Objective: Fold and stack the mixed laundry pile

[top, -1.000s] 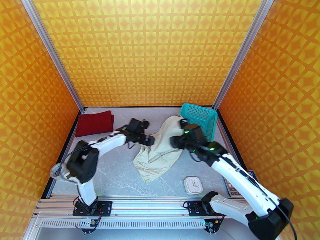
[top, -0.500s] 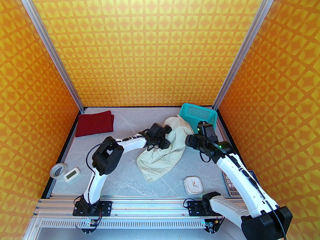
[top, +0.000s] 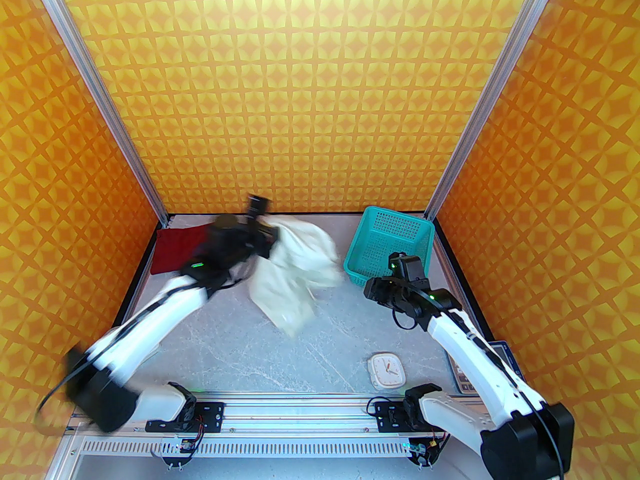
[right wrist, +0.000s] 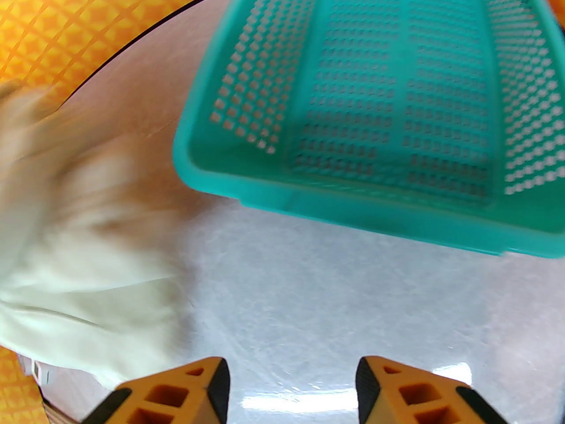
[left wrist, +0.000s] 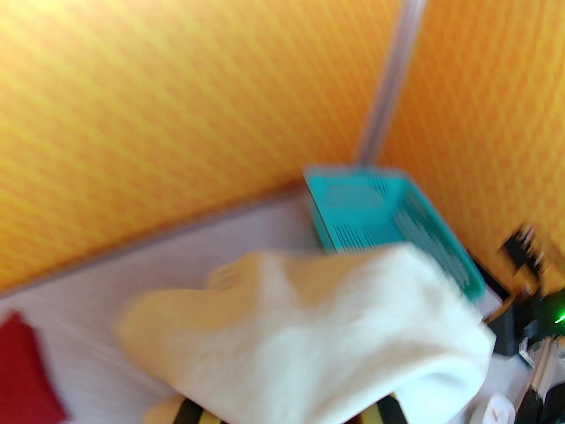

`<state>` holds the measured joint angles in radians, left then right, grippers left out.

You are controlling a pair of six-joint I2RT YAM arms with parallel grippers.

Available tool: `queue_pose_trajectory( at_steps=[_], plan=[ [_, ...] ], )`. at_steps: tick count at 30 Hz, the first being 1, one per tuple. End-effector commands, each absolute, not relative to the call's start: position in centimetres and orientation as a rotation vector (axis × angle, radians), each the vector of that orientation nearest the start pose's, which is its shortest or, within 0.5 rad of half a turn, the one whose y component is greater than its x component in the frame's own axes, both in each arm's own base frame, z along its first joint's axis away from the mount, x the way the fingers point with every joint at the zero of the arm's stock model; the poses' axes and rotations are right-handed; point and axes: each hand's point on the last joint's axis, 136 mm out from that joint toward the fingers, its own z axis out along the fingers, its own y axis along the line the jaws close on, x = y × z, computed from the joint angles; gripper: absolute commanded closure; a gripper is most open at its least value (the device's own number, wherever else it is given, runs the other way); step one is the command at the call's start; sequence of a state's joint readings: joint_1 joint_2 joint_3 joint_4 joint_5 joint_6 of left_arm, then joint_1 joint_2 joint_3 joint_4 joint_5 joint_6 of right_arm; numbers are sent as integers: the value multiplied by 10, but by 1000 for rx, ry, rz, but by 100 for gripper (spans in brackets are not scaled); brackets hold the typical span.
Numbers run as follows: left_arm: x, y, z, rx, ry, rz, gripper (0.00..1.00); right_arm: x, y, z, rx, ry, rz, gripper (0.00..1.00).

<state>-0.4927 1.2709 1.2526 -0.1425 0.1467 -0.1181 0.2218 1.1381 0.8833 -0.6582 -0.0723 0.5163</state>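
Up go the shorts (top: 295,273)! Half a second ago they lay spread mid-table under both arms. Now the left gripper (top: 270,235) has swept them back and leftward toward the far wall, the arm a blur. Its jaws are clenched on the top of the cloth and the rest hangs in a loose bunch. Whether the lowest tip brushes the table (top: 325,338) we cannot tell.

The right gripper (right wrist: 291,387) has backed off. It sits low in front of the basket (top: 387,248), jaws parted with nothing between them.

We read this as the shake-out before the fold, so the shorts are only starting. The shirt (top: 175,253) already lies as a neat red block in the far left corner, partly behind the left arm, and looks finished.

What the next move calls for, in our judgement:
- The shorts need to come down flat on open table, waistband straight.
- The right gripper will want a second hold on the far side, since one pinch leaves the cloth twisted.
- Only after the fold can they go on top of the shirt.

On to the one container. The basket stands in the far right corner, and the right wrist view looks straight into it. Its mesh floor and walls are bare, with nothing inside. The shorts now hang apart from it.
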Motion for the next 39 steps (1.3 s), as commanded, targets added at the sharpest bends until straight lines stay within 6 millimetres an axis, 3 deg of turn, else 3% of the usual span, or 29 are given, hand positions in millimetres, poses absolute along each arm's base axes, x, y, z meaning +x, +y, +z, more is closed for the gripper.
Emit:
queue_pose_trajectory(
  at_steps=[1, 6, 12, 13, 15, 16, 20, 22, 25, 31, 34, 39],
  plan=[
    [354, -209, 336, 472, 1864, -492, 100, 311, 92, 139, 349, 2519, 464, 52],
    [343, -220, 298, 454, 1978, -582, 100, 340, 87, 121, 402, 2517, 387, 54],
    [326, -287, 251, 560, 2062, -716, 100, 376, 43, 101, 556, 2486, 241, 60],
    [323, -302, 239, 580, 2083, -746, 93, 380, 31, 99, 581, 2480, 205, 60],
    [320, -327, 224, 600, 2112, -791, 59, 383, 1, 96, 645, 2472, 114, 60],
    [317, -338, 221, 616, 2115, -815, 50, 383, -13, 98, 676, 2463, 88, 60],
    [310, -361, 218, 672, 2116, -837, 39, 378, -32, 115, 674, 2436, 43, 58],
    [308, -354, 219, 696, 2127, -800, 35, 373, -21, 121, 649, 2451, 119, 55],
    [309, -327, 218, 671, 2180, -728, 29, 359, 12, 128, 573, 2479, 281, 52],
    [314, -224, 186, 428, 2386, -584, 27, 323, 96, 136, 230, 2532, 468, 42],
    [308, -186, 164, 334, 2484, -532, 21, 306, 131, 136, 41, 2567, 485, 40],
    [307, -163, 124, 234, 2584, -583, 14, 303, 160, 122, -80, 2622, 525, 38]
  ],
)
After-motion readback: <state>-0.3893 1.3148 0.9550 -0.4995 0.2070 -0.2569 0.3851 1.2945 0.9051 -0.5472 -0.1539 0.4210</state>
